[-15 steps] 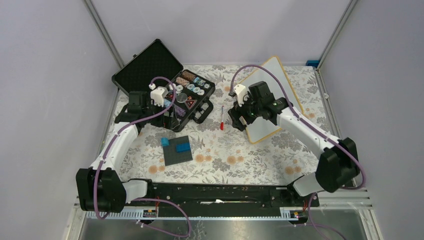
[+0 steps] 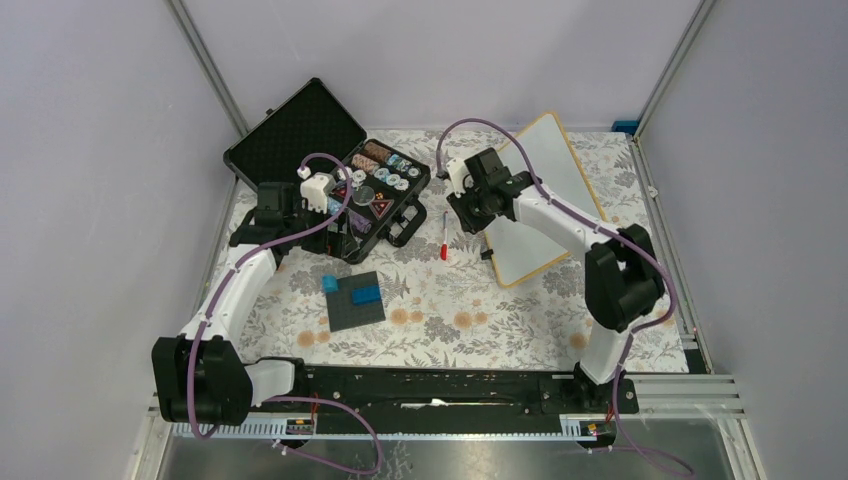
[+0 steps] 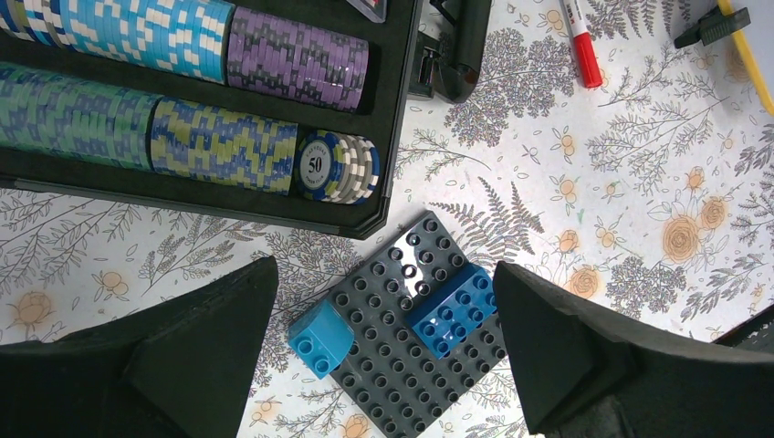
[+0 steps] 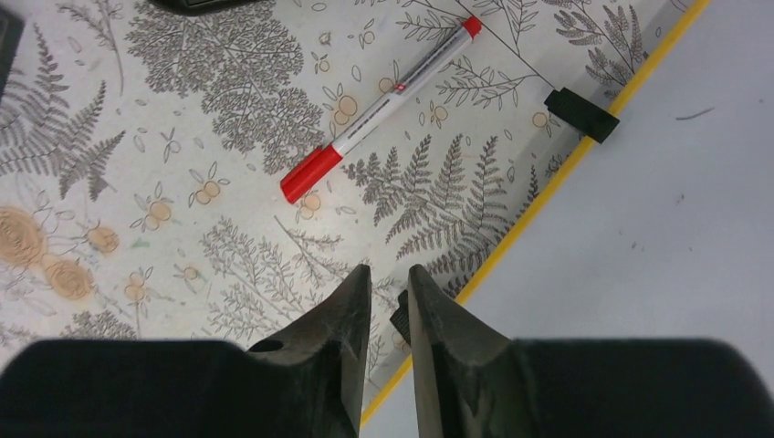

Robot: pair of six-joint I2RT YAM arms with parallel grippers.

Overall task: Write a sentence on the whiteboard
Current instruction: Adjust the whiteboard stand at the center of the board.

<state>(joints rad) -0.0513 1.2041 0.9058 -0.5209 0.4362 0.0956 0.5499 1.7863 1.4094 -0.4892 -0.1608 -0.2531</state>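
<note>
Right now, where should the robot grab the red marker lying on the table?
Probably the white barrel's middle on the red marker, coming straight down from above. It lies flat on the tablecloth, clear of the whiteboard, so fingers fit either side across its thin width.

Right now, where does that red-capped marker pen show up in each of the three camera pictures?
Top external: the marker lies on the flowered cloth between the black case and the whiteboard.
Left wrist: top edge, right of centre, red cap pointing down.
Right wrist: upper middle, lying diagonally, red cap at its lower left.
Shared landmark: the whiteboard's tan frame edge with a small black foot, just right of the marker in every view.
</note>
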